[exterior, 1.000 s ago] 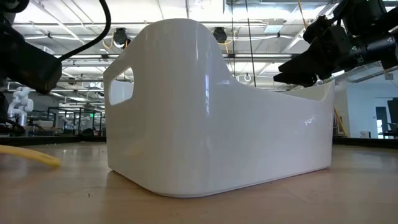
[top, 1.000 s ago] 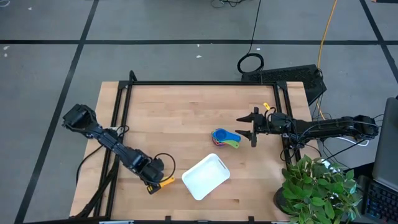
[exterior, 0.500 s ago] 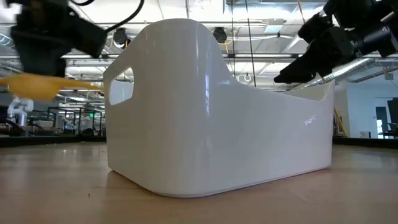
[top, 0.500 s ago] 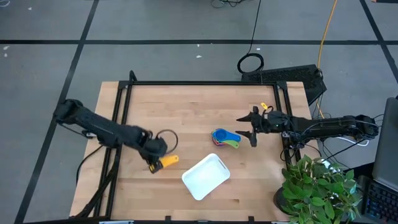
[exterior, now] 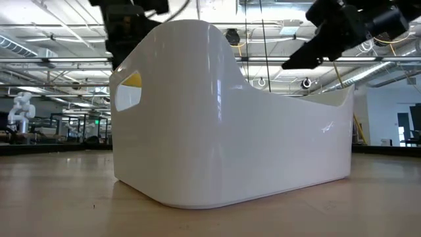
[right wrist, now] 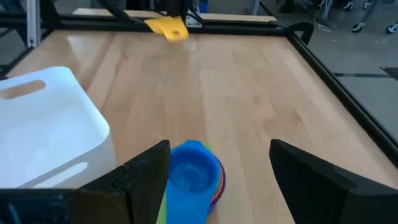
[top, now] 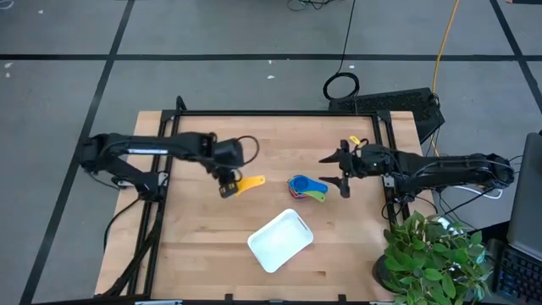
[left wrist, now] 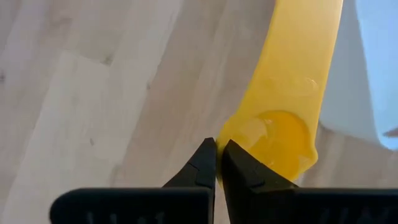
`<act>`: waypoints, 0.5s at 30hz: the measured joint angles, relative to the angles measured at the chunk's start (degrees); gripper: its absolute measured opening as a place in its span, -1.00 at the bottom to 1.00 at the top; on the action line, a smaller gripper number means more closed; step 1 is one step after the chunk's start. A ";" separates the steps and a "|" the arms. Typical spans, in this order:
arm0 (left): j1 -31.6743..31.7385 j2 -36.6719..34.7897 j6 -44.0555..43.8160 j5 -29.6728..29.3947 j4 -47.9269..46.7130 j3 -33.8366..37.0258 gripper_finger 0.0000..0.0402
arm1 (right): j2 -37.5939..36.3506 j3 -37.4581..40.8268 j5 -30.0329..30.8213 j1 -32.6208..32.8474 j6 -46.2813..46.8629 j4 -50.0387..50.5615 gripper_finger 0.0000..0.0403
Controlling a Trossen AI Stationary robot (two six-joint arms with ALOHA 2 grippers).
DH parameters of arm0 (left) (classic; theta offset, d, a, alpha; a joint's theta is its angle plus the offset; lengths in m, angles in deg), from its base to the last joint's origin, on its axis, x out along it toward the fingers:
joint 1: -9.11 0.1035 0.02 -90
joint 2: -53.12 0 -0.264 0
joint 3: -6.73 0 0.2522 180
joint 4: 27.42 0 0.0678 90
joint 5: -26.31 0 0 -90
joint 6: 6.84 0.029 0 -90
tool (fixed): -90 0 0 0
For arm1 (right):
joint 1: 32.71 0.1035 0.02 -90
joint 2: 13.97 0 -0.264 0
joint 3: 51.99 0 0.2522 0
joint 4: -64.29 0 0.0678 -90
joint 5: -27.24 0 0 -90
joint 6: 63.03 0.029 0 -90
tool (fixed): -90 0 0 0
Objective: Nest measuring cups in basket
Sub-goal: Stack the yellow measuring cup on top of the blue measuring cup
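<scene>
**Fingers clamped on the yellow cup, stack lies toward the right arm**

The left gripper (top: 227,188) has its two fingers (left wrist: 205,163) pressed together on the bowl end of the yellow measuring cup (top: 250,182), which it holds clear of the wooden table (top: 271,144). In the high view the cup's long axis runs roughly across the table, handle end pointing away from the fingers toward the table's middle and the stack of nested cups (top: 306,188).

That stack, blue cup (right wrist: 189,169) on top with green, orange and red edges showing beneath it, rests on the table just beside the far corner of the white basket (top: 280,241), not inside it. The stack lies between the two grippers.

The right gripper (top: 343,174) hovers just beside the stack on its other side, fingers spread wide with nothing between them; its wrist view looks down on the blue cup between those fingers.

The right arm is clearly the nearer one to the stack. For the yellow cup to join it, the left arm would need to carry it farther across toward the right arm's side, or else bring it nearer and down into the basket.
</scene>
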 joint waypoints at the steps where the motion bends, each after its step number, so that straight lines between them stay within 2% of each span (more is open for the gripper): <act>1: 0.95 1.69 1.32 0.56 -0.35 -0.92 -0.96 | 1.62 -1.11 -0.23 -0.03 -0.60 0.10 0.32; 9: 4.21 16.19 8.95 2.06 -5.11 -14.16 -0.96 | 17.53 -13.30 -4.34 -1.57 -7.39 0.71 0.32; 15: 5.04 22.41 10.04 2.22 -6.85 -23.15 -0.96 | 27.03 -20.14 -9.92 -2.76 -9.00 0.19 0.32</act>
